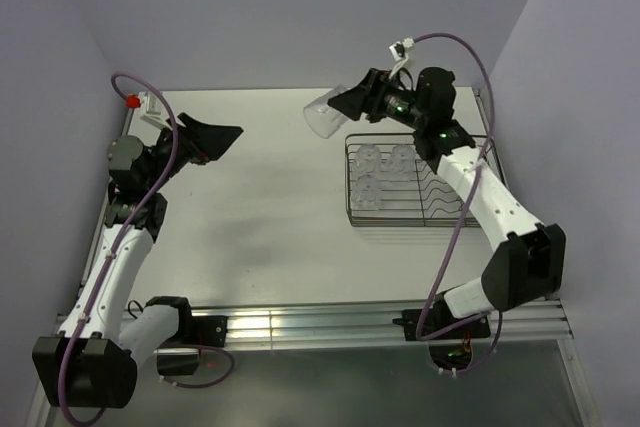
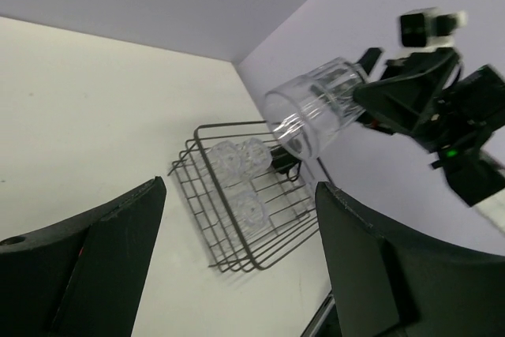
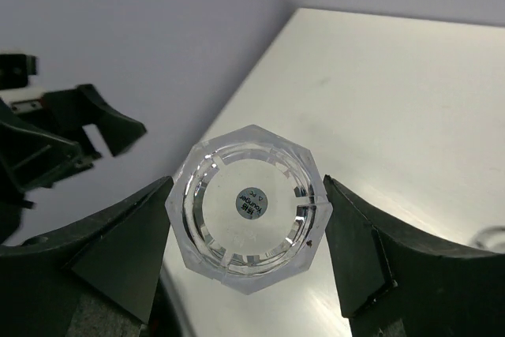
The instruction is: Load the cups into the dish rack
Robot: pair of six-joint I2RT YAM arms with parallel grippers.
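The right tool (image 1: 340,105) is clamped on a clear tumbler (image 3: 246,209), held in the air on its side just off the rack's (image 1: 448,209) far left corner. The left tool (image 1: 222,137) hangs well apart from it, fingers spread wide with nothing between them, near the left wall. A broad stretch of white worktop (image 1: 270,217) separates the left tool from the rack. The rack sits by the right wall, short of the back wall. The tumbler has faceted sides and an eight-sided base with a small round sticker, and its mouth points towards the left tool. Three more tumblers (image 1: 369,157) stand in the rack's left end. Its right end shows only wavy wires.
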